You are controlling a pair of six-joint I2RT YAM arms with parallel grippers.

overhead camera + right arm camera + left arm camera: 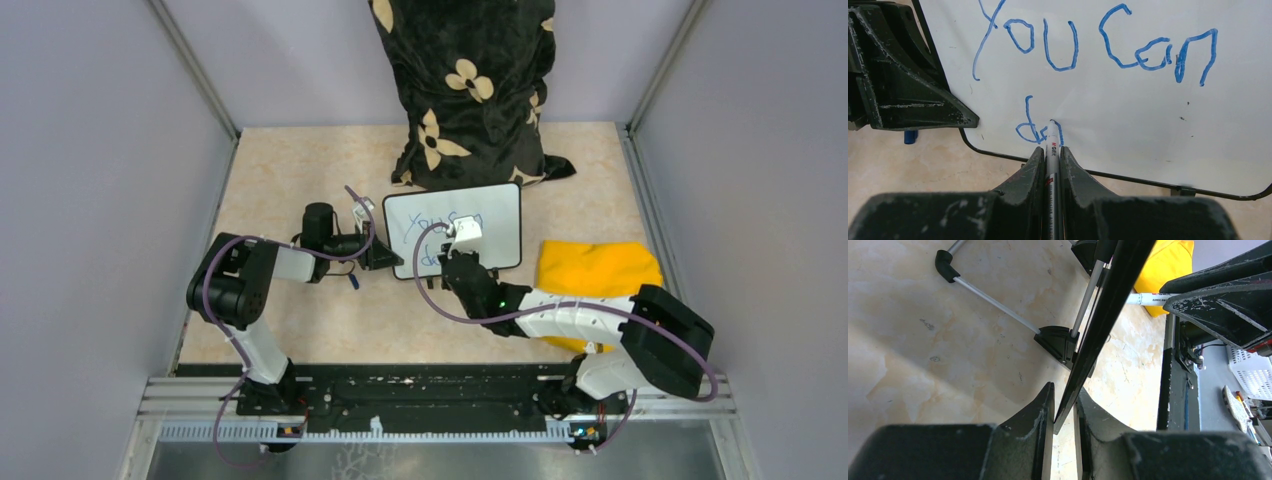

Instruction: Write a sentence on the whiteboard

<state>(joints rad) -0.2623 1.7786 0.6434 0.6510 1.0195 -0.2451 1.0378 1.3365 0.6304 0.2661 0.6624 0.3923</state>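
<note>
The whiteboard (497,213) stands near the middle of the desk (300,170), just ahead of both arms. Its long side runs left to right and its written face is tipped back, up and toward the robot. A thin metal stand (998,302) with black feet props it from behind.

The sentence (1088,50) reads left to right along that long axis. "You Can" fills the upper line in blue; below it there is a "d" and one more letter, partly hidden by the marker tip. Going by that, the second line is only just started.

The marker (1052,145) lies along the fingers of the right pincer (1050,152), which is pressed tight on its barrel. Its tip points away from the robot and touches the board at that last letter. Held lengthwise like this, the pen can be steered by the wrist.

The left pincer (1064,405) pinches the board's black frame near its lower left corner, a finger on each face. This grip looks meant to stop the propped board sliding or tipping under the pen's push.

A small blue piece (910,136), perhaps the marker's cap, lies on the desk under that pincer. A yellow cloth (598,270) lies just right of the board, under the right arm. A dark flowered bundle (470,90) stands behind it.
</note>
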